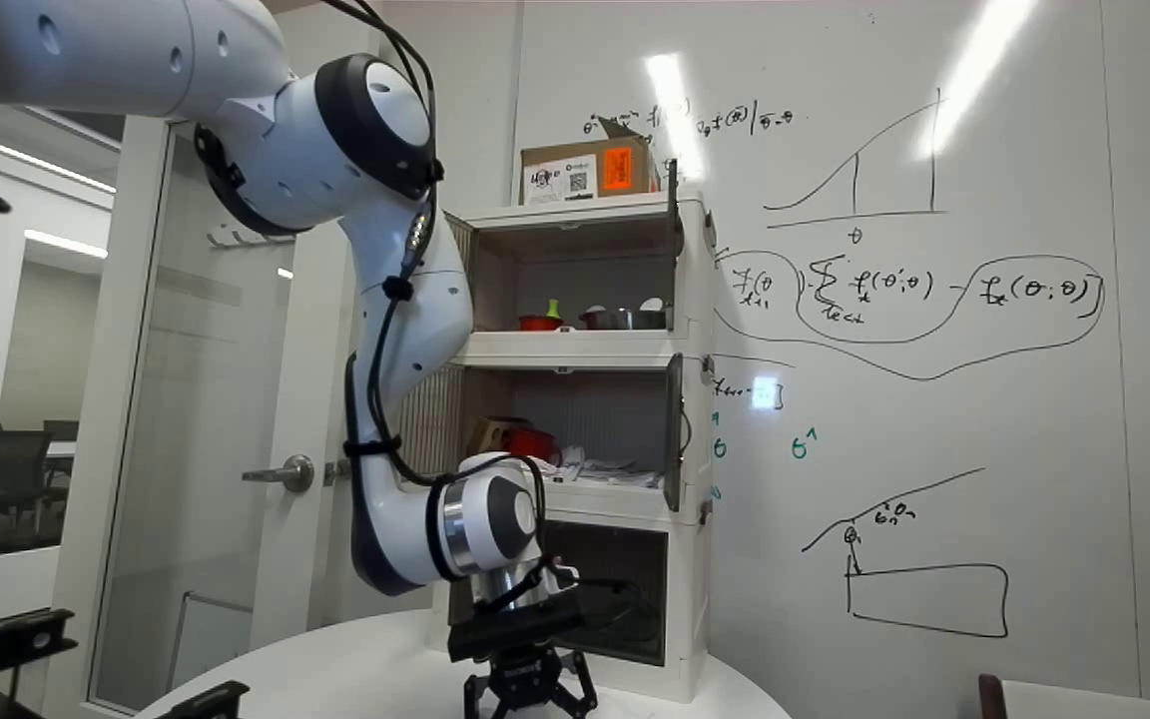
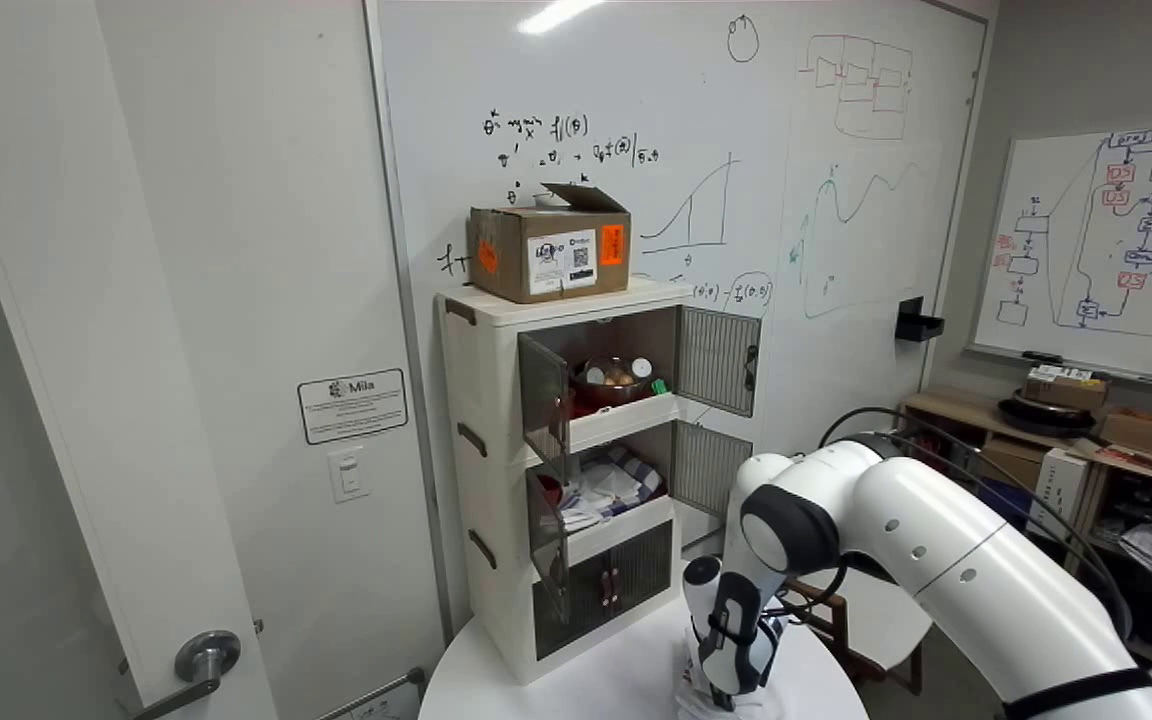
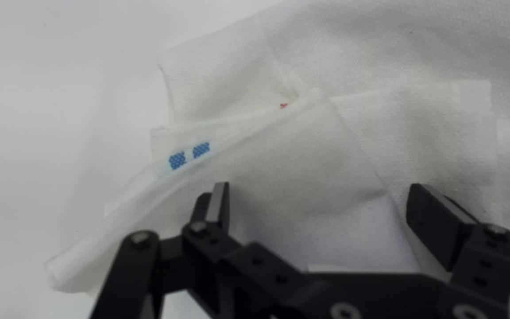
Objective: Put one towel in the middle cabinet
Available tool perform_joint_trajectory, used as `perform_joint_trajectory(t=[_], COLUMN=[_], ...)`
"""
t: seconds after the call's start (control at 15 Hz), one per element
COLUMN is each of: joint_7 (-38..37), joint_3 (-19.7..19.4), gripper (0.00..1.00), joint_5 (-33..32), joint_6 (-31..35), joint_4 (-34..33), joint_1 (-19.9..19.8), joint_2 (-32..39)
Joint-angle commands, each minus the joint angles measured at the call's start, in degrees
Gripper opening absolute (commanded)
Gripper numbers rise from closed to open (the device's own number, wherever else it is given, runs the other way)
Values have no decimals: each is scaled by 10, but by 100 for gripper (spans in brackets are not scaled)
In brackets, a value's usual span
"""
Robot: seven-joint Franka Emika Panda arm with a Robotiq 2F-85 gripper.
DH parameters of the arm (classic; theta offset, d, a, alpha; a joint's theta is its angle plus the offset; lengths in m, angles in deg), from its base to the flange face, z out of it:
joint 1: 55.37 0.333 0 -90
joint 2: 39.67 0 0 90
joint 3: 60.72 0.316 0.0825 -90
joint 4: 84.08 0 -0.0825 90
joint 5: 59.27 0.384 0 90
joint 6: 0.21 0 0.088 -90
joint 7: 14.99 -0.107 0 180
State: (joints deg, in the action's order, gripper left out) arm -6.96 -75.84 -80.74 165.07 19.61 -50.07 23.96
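White towels (image 3: 259,159) lie folded and layered on the table under my gripper in the wrist view; one edge has small blue marks. I cannot tell how many there are. Part of the pile shows in an exterior view (image 2: 748,706) beside the arm. My gripper (image 3: 318,191) is open, its fingers apart above or touching the cloth, with nothing clamped. It also shows at the bottom of an exterior view (image 1: 531,694), pointing down. The middle cabinet (image 2: 626,530) stands open in both exterior views, its front ledge (image 1: 610,501) visible. White and blue-checked cloths (image 2: 608,488) lie inside.
The middle cabinet's open doors stick out, one at the left (image 2: 548,550) and one at the right (image 2: 712,468). The top compartment, also open, holds a bowl (image 2: 616,385). The bottom cabinet (image 2: 604,598) is shut. A cardboard box (image 2: 551,250) sits on top. The round white table (image 1: 355,659) carries the cabinet.
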Motion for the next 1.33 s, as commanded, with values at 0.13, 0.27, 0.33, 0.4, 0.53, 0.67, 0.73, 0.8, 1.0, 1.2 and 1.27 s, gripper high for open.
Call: perform_joint_trajectory(t=[0.13,0.27,0.33,0.4,0.53,0.67,0.73,0.8,1.0,1.2,1.27], joint_7=[-6,-16,-22,-26,-34,-39,-41,-41,-38,-35,-34], joint_3=[-9,-22,-28,-32,-41,-48,-51,-52,-51,-48,-47], gripper=[100,100,100,100,100,100,95,74,60,37,31], joint_5=[-2,-3,-2,-1,0,0,0,0,0,1,0], joint_6=[5,7,9,10,13,16,16,17,21,23,25], joint_4=[9,-3,-9,-13,-20,-25,-27,-28,-20,-11,-8], joint_1=[9,18,23,26,30,35,35,36,35,32,31], joint_2=[-5,8,15,19,30,37,40,42,36,26,22])
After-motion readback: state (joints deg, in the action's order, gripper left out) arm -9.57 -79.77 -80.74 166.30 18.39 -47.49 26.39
